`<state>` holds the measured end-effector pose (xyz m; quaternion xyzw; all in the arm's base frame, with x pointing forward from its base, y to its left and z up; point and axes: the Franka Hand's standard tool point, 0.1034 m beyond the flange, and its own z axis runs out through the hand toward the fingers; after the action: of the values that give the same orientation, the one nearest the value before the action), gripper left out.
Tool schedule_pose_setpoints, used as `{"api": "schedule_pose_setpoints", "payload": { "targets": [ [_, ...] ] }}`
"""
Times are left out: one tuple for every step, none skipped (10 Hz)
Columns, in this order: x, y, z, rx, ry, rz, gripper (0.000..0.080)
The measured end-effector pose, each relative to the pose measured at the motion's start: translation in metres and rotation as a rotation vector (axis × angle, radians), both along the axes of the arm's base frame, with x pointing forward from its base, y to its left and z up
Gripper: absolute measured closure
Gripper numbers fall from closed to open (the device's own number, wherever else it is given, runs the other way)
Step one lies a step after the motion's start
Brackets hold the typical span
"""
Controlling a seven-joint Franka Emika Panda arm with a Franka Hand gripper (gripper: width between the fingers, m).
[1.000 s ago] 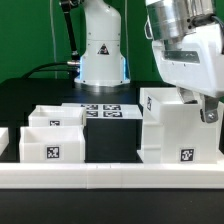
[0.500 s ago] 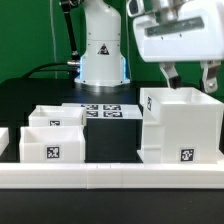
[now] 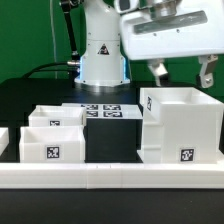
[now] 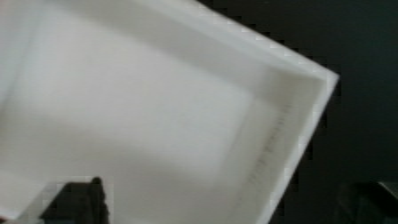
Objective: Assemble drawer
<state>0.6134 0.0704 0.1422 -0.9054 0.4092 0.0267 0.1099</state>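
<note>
As seen from exterior view, found gripper [image 3: 181, 72] spread wide, empty, poised straight above drawer housing [image 3: 180, 125], clear of it. Located housing at exterior view's right, open side up; two smaller trays [image 3: 50, 138] close together at exterior view's left, marker board [image 3: 100, 111] behind gap between them and housing. Judged next move up and left, away from housing; given housing wider than finger spread, expected no grasp on it
</note>
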Motion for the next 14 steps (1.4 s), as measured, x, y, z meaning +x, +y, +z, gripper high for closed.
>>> {"api": "schedule_pose_setpoints", "payload": {
  "targets": [
    [0.0,-0.012,0.004,-0.026,-0.009,0.103,0.0151],
    [0.002,-0.02,0.008,-0.031,-0.019,0.19,0.0151],
    [0.004,-0.024,0.01,-0.035,-0.022,0.219,0.0151],
    [0.004,-0.021,0.008,-0.035,-0.02,0.216,0.0151],
    [0.004,-0.02,0.008,-0.035,-0.02,0.218,0.0151],
    [0.004,-0.021,0.008,-0.035,-0.02,0.22,0.0151],
    [0.003,-0.024,0.007,-0.044,-0.029,0.274,0.0151],
    [-0.001,-0.041,0.003,-0.087,-0.054,0.451,0.0151],
    [-0.004,-0.055,0.0,-0.122,-0.062,0.56,0.0151],
    [-0.004,-0.064,-0.003,-0.134,-0.082,0.611,0.0151],
    [-0.007,-0.079,-0.008,-0.145,-0.099,0.691,0.0151],
    [-0.006,-0.09,-0.014,-0.163,-0.118,0.78,0.0151],
    [-0.006,-0.097,-0.024,-0.17,-0.118,0.83,0.0151],
    [-0.006,-0.093,-0.023,-0.167,-0.114,0.802,0.0151]
  ]
}}
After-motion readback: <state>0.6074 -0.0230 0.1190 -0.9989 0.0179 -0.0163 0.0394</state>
